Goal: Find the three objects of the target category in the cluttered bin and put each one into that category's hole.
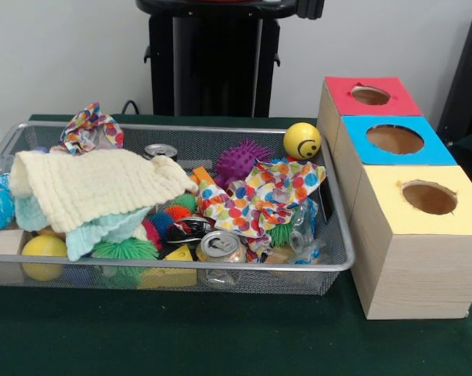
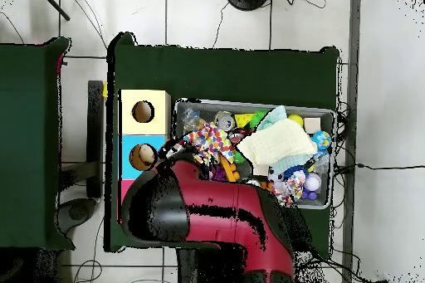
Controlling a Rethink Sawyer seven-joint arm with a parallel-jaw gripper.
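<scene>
Wire bin (image 1: 341,262) crammed: pale yellow cloth (image 1: 95,184) draped over the left half, polka-dot cloth (image 1: 259,196) right of centre, one can (image 1: 220,247) at the front rim, another (image 1: 159,151) near the back. Three holed boxes, red (image 1: 372,95), blue (image 1: 394,139), yellow (image 1: 425,200), stand just right of the bin. Red arm (image 2: 224,213) shows overhead beside the bin; gripper fingertips just show at the front view's top edge.

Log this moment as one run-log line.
arm: drawn back, over bin edge | gripper: fingertips just in view | bin: cluttered | boxes: holes empty
</scene>
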